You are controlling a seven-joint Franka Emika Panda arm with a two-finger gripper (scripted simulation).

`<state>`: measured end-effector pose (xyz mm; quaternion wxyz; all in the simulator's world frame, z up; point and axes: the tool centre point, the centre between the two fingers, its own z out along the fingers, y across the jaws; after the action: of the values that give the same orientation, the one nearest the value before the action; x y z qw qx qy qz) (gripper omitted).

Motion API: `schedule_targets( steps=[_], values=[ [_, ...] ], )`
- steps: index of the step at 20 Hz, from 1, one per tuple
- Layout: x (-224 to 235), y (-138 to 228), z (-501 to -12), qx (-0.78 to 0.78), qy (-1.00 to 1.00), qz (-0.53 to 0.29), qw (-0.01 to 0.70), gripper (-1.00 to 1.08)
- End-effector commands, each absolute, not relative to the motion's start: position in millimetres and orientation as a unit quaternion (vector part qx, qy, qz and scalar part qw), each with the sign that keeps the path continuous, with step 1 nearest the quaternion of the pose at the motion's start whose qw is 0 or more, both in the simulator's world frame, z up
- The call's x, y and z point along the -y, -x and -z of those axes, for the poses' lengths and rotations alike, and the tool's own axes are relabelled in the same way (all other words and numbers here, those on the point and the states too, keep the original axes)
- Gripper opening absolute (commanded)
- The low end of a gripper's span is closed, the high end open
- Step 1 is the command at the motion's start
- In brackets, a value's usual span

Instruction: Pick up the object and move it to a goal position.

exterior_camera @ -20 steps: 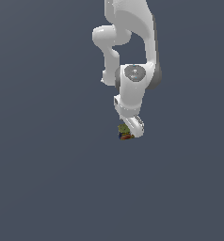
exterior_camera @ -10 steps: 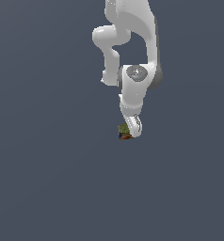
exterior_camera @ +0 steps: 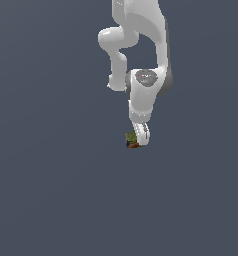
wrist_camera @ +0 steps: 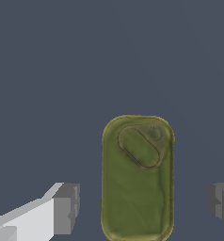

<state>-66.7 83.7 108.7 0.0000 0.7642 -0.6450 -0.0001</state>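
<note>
The object (wrist_camera: 137, 178) was seen on the plain grey floor (exterior_camera: 51, 200), lying between the spread, unclenched fingers (wrist_camera: 64, 208) of the gripper (exterior_camera: 139, 142) with gaps on both sides. If closed off-centre, it could be nudged aside and missed.

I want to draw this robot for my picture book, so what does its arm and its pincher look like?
The arm is smooth, shiny white, made of rounded, chunky tube shapes joined by bends. One joint has a round grey cap like a big button. No cables or writing show. The gripper has a white body and two blocky grey fingertips with square corners.
</note>
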Motion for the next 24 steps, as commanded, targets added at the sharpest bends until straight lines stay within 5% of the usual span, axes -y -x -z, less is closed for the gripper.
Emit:
schedule_targets(
  steps=[1, 19, 20, 24],
  values=[
    [-83.7, 66.7, -108.7, 0.645, -0.764, 0.000, 0.000, 1.00],
    [-83.6, 67.3, -58.5, 0.647, -0.763, 0.000, 0.000, 1.00],
    [-83.6, 67.3, -58.5, 0.647, -0.763, 0.000, 0.000, -1.00],
    [-83.6, 67.3, -58.5, 0.647, -0.763, 0.000, 0.000, -1.00]
  ],
)
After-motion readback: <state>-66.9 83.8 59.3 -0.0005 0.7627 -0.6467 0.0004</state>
